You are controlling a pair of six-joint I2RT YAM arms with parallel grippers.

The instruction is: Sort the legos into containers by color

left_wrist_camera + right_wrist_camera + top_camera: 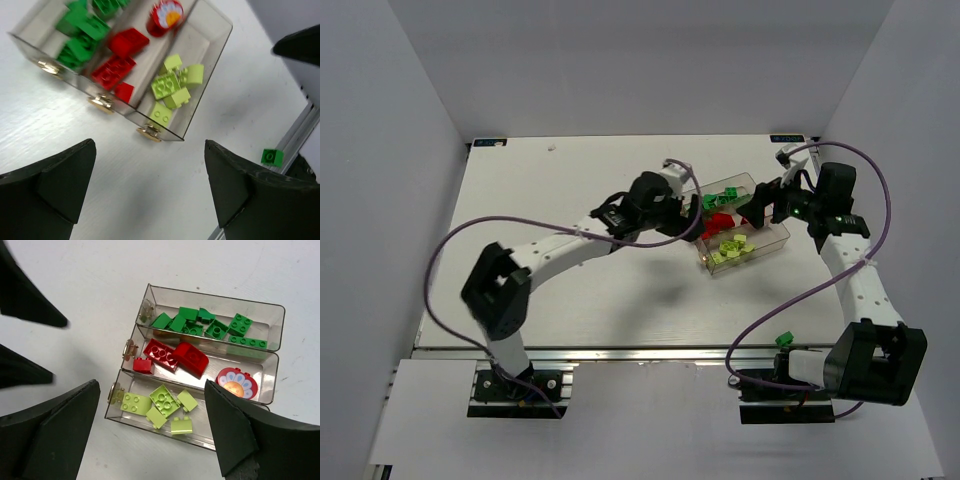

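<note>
The clear smoky three-bin tray (pixel 781 238) sits right of the table's middle. In the right wrist view its (pixel 272 322) far bin holds dark green bricks (pixel 215 329), the middle bin red bricks (pixel 190 359) and a red flower-printed round piece (pixel 236 382), and the near bin lime bricks (pixel 164 400). My left gripper (pixel 688 210) hovers at the tray's left end, open and empty (pixel 150 190). My right gripper (pixel 765 205) hovers over the tray's right part, open and empty (pixel 152 435). One loose green brick (pixel 785 339) lies by the right arm's base and also shows in the left wrist view (pixel 271 157).
Purple cables (pixel 450 240) loop from both arms over the table. White walls enclose the table on three sides. The metal rail (pixel 620 350) runs along the near edge. The left gripper's dark fingers (pixel 25 295) show at the left of the right wrist view.
</note>
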